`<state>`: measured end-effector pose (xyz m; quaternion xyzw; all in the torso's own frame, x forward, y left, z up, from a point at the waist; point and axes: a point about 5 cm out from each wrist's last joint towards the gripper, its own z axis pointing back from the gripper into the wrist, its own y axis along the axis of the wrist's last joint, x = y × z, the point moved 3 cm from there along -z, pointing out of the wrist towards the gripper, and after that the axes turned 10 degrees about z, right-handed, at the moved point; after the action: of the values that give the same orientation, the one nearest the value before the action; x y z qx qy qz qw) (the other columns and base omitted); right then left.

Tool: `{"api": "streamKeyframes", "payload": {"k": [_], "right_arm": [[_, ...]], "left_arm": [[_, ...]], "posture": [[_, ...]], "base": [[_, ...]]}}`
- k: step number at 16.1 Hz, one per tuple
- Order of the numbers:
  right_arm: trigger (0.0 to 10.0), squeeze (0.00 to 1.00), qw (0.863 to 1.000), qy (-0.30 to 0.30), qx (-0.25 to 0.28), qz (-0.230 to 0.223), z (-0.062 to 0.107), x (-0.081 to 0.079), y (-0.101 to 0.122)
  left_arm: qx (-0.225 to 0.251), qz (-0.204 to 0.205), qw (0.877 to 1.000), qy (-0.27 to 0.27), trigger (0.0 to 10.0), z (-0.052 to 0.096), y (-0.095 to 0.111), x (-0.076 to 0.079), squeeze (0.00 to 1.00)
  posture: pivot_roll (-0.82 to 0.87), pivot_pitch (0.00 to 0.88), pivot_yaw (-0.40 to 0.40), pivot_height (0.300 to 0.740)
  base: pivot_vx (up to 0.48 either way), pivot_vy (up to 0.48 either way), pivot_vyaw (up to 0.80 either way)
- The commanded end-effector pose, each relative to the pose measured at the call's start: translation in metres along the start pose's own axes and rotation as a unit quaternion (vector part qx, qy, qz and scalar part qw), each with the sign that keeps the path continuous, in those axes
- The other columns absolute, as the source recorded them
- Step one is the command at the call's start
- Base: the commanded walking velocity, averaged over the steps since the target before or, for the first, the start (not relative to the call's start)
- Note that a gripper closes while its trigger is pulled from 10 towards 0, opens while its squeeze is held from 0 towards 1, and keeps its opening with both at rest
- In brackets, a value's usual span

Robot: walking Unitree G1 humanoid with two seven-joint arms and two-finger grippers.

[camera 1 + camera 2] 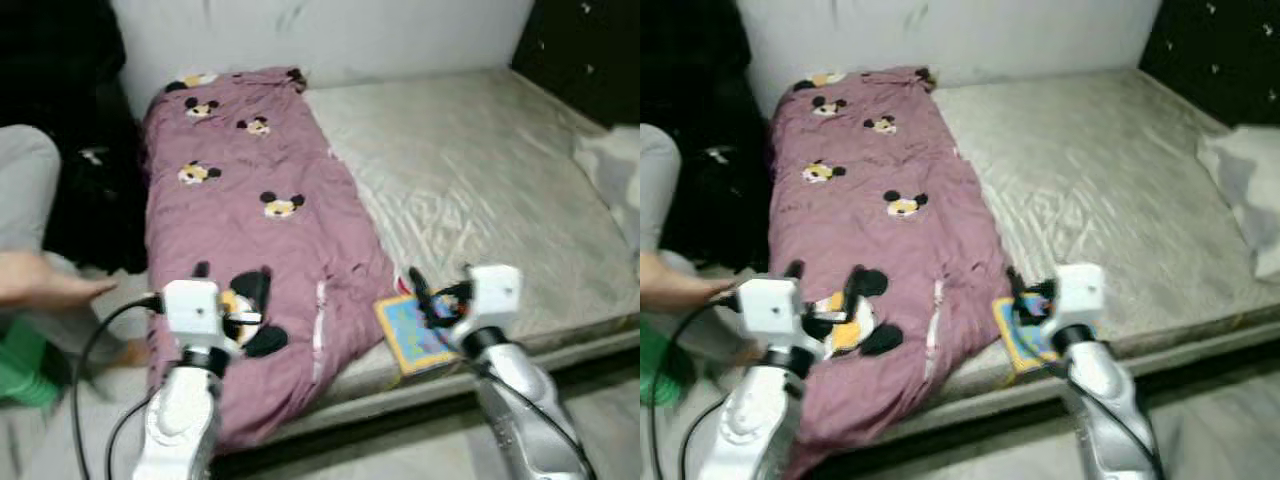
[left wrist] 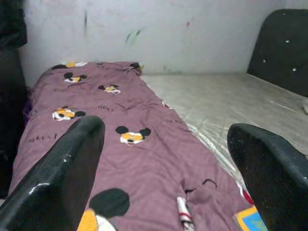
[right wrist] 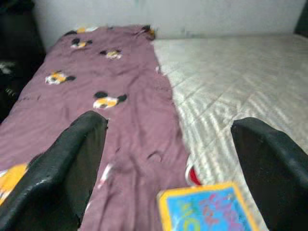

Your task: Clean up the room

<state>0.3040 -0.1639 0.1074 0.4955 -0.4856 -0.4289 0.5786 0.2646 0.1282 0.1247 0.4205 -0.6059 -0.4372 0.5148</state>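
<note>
Black fingers of the right gripper [image 1: 440, 297] stood wide apart, holding nothing, poised low over the near edge of the bed just above a blue picture book with a yellow border [image 3: 209, 208]. The book lay flat on the mattress [image 1: 470, 170], at the front edge, its left side touching or slightly tucked under the hem of the purple blanket [image 1: 250, 190]; a small red item [image 3: 193, 175] showed just beyond the book's far corner, and what it was could not be determined. The left gripper [image 1: 230, 275] was likewise spread wide and empty, held over the near end of the blanket close to a large mouse print. The blanket, printed with cartoon mouse heads, covered the robot's left strip of the bed from the wall to the front edge and hung over it. In the inspector's judgement the step in hand was collecting the book. To do this well, the right gripper should descend squarely over the book's free edge, away from the blanket hem, so that no fabric is pinched with it, then close on the cover and lift straight. A person's hand [image 1: 45, 280] rested at the far left beside a green stool [image 1: 25, 365], well apart from both arms. A pale pillow [image 1: 1245, 195] lay at the bed's right edge.
</note>
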Motion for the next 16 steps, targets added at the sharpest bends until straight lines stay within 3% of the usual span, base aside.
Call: {"api": "streamKeyframes", "payload": {"k": [1, 11, 16], "right_arm": [[10.0, 0.0, 0.999, 0.024, 0.026, -0.006, -0.0066, -0.0173, 0.0145], [10.0, 0.0, 0.999, 0.039, 0.033, 0.016, -0.0077, -0.0212, 0.0157], [10.0, 0.0, 0.998, 0.048, 0.041, 0.016, -0.0089, -0.0253, 0.0195]], "left_arm": [[-0.01, -0.017, 0.999, 0.031, 10.0, 0.0043, -0.0013, -0.0159, 0.0], [-0.007, -0.028, 0.999, 0.03, 10.0, 0.0042, 0.001, -0.014, 0.0], [-0.006, -0.028, 0.999, 0.027, 10.0, 0.0034, 0.0013, -0.0127, 0.0]], "posture": [[-0.03, 0.085, -0.043, 0.74], [-0.03, 0.093, -0.043, 0.74], [-0.03, 0.095, -0.045, 0.74]], "base": [[0.0, 0.0, 0.0], [0.0, 0.0, 0.0], [0.0, 0.0, 0.69]]}}
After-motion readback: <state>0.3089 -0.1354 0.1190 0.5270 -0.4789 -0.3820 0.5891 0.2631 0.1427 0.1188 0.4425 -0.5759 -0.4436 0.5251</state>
